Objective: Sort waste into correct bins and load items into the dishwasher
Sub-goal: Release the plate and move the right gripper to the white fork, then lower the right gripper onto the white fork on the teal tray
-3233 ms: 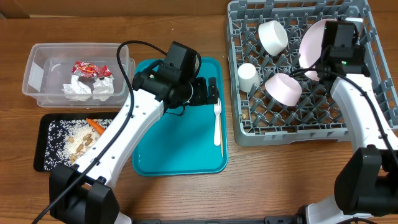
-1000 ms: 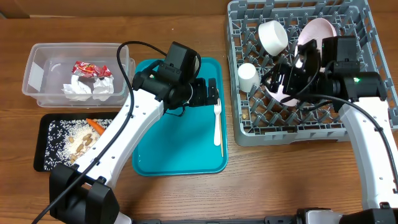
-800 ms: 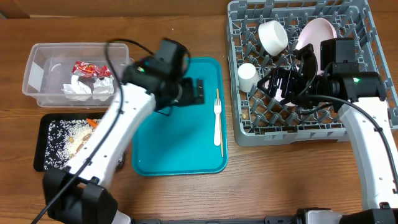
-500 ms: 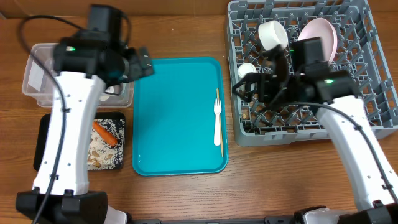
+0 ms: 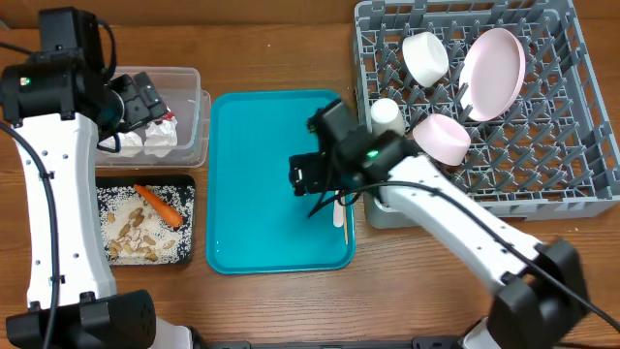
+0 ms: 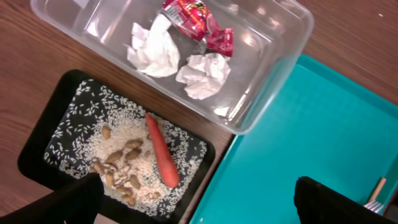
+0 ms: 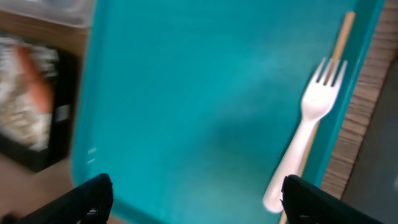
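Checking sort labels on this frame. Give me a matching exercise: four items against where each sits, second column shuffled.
Items:
1. carrot
2. red wrapper
3. white fork
4. pink plate

Places:
A. teal tray
B. grey rack
C. black tray
D. clear tub

Pairs: 1-C, 2-D, 3-A, 4-B

No legible text, label, brand, number or sign in any of the three views. On the shiny red wrapper [image 6: 198, 23], lying in the clear tub [image 6: 281, 68] beside the crumpled white napkins [image 6: 152, 50], only some pale print, too small and too creased to read. Not one clear letter there, even from the left wrist view.
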Robot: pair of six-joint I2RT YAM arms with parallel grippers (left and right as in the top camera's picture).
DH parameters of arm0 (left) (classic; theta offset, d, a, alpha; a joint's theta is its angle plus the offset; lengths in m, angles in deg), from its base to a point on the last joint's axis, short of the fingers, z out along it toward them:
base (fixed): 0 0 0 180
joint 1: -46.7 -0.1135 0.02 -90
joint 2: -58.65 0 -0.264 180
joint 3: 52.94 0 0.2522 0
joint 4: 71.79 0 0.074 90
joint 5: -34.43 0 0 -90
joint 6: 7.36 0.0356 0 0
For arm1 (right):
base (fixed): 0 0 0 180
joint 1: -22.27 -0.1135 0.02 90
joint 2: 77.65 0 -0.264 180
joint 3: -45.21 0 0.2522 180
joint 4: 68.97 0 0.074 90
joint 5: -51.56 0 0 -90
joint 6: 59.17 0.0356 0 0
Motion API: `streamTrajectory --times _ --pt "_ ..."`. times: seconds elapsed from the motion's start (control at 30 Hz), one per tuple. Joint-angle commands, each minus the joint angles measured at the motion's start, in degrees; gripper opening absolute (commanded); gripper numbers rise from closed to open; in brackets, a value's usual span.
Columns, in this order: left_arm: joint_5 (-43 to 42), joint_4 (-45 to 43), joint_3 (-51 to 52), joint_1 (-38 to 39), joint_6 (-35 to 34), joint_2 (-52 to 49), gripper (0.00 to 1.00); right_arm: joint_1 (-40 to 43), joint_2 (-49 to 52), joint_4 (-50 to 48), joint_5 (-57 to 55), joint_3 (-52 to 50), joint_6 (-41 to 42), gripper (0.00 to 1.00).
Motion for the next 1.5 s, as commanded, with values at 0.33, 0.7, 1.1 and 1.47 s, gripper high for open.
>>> streamTrajectory --times 0.33,0.7,1.1,1.47 --pt "0.31 0.07 -0.85 0.2 1.07 0.55 1.0 -0.63 7.76 -3.32 -10.45 0.5 7.78 0.77" --pt "0.31 0.07 -0.85 0.2 1.07 0.55 1.0 -0.66 8.28 -0.5 -13.77 -0.74 15.1 0.67" --pt "0.28 0.07 -0.85 0.2 1.07 0.55 1.0 -0.66 8.46 -5.05 -13.75 -5.86 16.33 0.65" --pt "0.31 0.07 -0.85 0.2 1.07 0.55 1.0 -0.66 9.33 -3.67 -13.73 -5.86 16.26 0.65"
